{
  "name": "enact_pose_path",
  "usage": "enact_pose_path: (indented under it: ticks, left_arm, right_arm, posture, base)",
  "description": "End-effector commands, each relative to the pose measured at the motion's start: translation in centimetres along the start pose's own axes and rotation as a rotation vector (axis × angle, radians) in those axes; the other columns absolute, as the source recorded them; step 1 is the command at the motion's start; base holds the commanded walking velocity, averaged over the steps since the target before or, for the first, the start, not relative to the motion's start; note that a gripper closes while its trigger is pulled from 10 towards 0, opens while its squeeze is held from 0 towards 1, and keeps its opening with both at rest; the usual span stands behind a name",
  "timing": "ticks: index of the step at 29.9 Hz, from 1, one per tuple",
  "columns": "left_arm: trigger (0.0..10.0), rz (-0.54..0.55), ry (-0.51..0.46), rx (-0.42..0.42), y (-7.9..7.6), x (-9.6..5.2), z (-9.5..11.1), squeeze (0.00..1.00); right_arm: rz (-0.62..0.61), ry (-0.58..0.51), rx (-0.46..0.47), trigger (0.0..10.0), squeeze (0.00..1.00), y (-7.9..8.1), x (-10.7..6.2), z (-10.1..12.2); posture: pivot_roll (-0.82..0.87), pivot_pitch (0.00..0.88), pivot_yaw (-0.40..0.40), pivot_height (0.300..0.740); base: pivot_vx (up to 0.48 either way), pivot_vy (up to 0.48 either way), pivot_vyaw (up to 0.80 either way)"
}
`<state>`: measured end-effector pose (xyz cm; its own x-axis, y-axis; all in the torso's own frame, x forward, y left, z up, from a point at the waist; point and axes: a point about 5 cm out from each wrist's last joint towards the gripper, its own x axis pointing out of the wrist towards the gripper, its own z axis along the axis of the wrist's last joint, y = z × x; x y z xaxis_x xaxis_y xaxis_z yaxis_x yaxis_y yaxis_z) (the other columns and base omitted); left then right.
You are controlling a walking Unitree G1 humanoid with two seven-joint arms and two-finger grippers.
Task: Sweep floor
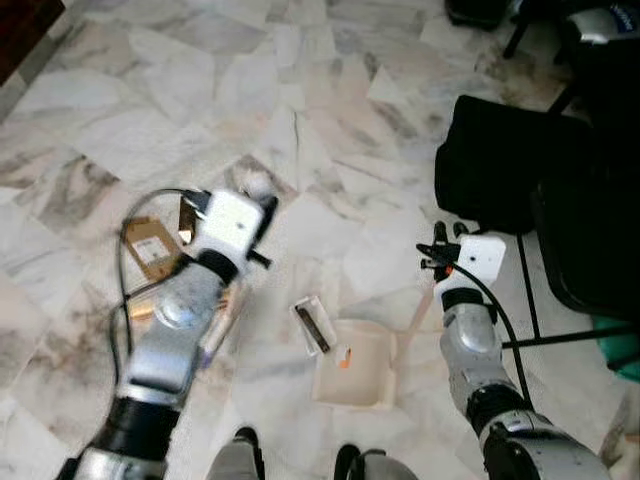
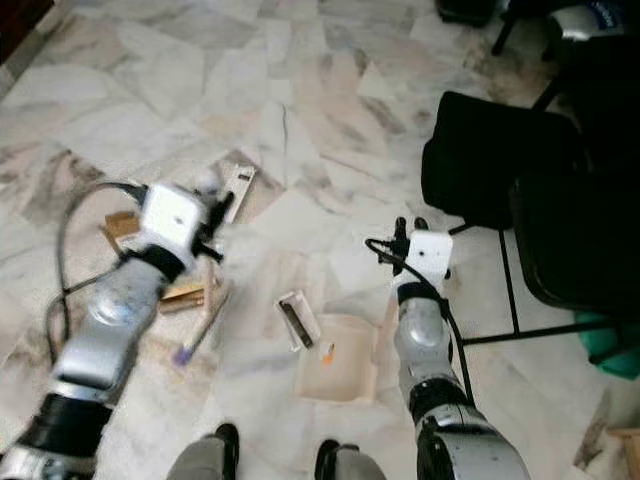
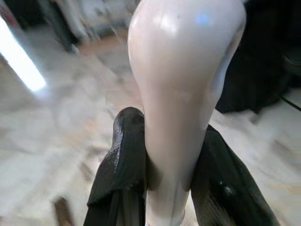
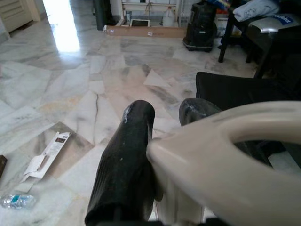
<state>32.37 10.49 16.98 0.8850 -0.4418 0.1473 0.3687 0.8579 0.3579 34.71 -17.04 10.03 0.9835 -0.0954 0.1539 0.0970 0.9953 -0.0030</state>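
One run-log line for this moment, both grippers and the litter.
left gripper: shut on broom handle | right gripper: shut on dustpan handle | dustpan: on floor, orange scrap inside | small box: beside dustpan

Before us on the floor (image 1: 330, 90) lies the dustpan (image 1: 356, 372), just ahead of our feet, with a small scrap (image 1: 344, 358) inside it and a flat carton (image 1: 312, 324) touching its left far corner. To our left, the left gripper (image 3: 164, 155) closes around the broom handle (image 3: 181, 94), with a cardboard box (image 1: 150, 247) on the floor just to its left, while the right gripper (image 4: 164, 122) grips the dustpan handle (image 4: 221, 155) to the right of the dustpan. Further right stands a chair (image 1: 500, 160), and beyond the left arm a flattened box (image 2: 238, 187) lies on the floor.
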Motion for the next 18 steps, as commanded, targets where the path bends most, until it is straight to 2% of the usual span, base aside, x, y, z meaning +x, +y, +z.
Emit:
enact_pose_path:
  ticks: [1, 5, 6, 8, 9, 10, 11, 12, 13, 14, 16, 17, 18]
  left_arm:
    - [10.0, -0.064, -0.035, -0.026, -1.8, 0.9, 0.1, 0.00]
    - [10.0, -0.084, -0.023, -0.073, -3.5, 2.0, -0.4, 0.00]
    - [10.0, -0.092, -0.025, -0.107, -4.1, 2.3, -0.2, 0.00]
    - [10.0, -0.097, -0.030, -0.123, -4.4, 2.4, -0.1, 0.00]
    - [10.0, -0.101, -0.038, -0.158, -4.8, 2.6, 0.1, 0.00]
    - [10.0, -0.112, -0.058, -0.296, -5.7, 3.1, 0.8, 0.00]
    - [10.0, -0.112, -0.058, -0.296, -5.7, 3.1, 0.8, 0.00]
    - [10.0, -0.126, -0.076, -0.416, -6.3, 3.5, 1.4, 0.00]
    - [10.0, -0.135, -0.083, -0.459, -6.5, 3.5, 1.7, 0.00]
    - [10.0, -0.135, -0.083, -0.459, -6.5, 3.5, 1.7, 0.00]
    - [10.0, -0.192, -0.103, -0.568, -7.1, 3.5, 2.5, 0.00]
    - [10.0, -0.192, -0.103, -0.568, -7.1, 3.5, 2.5, 0.00]
    - [10.0, -0.227, -0.119, -0.618, -7.2, 3.2, 3.1, 0.00]
  right_arm:
    - [0.015, 0.123, 0.018, 10.0, 0.00, 0.2, -1.7, -2.6]
    - [0.009, 0.122, 0.014, 10.0, 0.00, 0.0, -1.9, -2.7]
    - [0.007, 0.124, 0.014, 10.0, 0.00, -0.1, -2.0, -2.8]
    - [0.007, 0.124, 0.014, 10.0, 0.00, -0.1, -2.1, -2.9]
    - [0.006, 0.125, 0.015, 10.0, 0.00, 0.0, -2.1, -2.9]
    - [0.006, 0.126, 0.017, 10.0, 0.00, 0.0, -2.2, -3.0]
    - [0.006, 0.126, 0.017, 10.0, 0.00, 0.0, -2.2, -3.0]
    - [0.006, 0.127, 0.019, 10.0, 0.00, 0.1, -2.3, -3.0]
    - [0.005, 0.127, 0.020, 10.0, 0.00, 0.1, -2.3, -3.0]
    - [0.005, 0.127, 0.020, 10.0, 0.00, 0.1, -2.3, -3.0]
    - [0.005, 0.126, 0.023, 10.0, 0.00, 0.2, -2.3, -3.0]
    - [0.005, 0.126, 0.023, 10.0, 0.00, 0.2, -2.3, -3.0]
    - [0.005, 0.126, 0.024, 10.0, 0.00, 0.3, -2.3, -3.0]
  posture:
    - [0.24, 0.309, -0.028, 0.740]
    - [0.23, 0.309, -0.025, 0.740]
    - [0.23, 0.309, -0.021, 0.740]
    - [0.23, 0.309, -0.021, 0.740]
    - [0.23, 0.309, -0.019, 0.740]
    - [0.23, 0.310, -0.017, 0.740]
    - [0.23, 0.310, -0.017, 0.740]
    - [0.23, 0.310, -0.018, 0.740]
    - [0.23, 0.310, -0.017, 0.740]
    - [0.23, 0.310, -0.017, 0.740]
    - [0.23, 0.309, -0.015, 0.740]
    - [0.23, 0.309, -0.015, 0.740]
    - [0.24, 0.308, -0.014, 0.740]
  base:
    - [0.000, 0.000, 0.00]
    - [0.000, 0.000, 0.00]
    - [0.000, 0.000, 0.00]
    - [0.000, 0.000, 0.00]
    - [0.000, 0.000, 0.00]
    - [0.000, 0.000, 0.00]
    - [0.000, 0.000, 0.00]
    - [0.000, 0.000, 0.00]
    - [0.000, 0.000, 0.00]
    - [0.000, 0.000, 0.00]
    - [0.000, 0.000, 0.00]
    - [0.000, 0.000, 0.00]
    - [0.000, 0.000, 0.00]
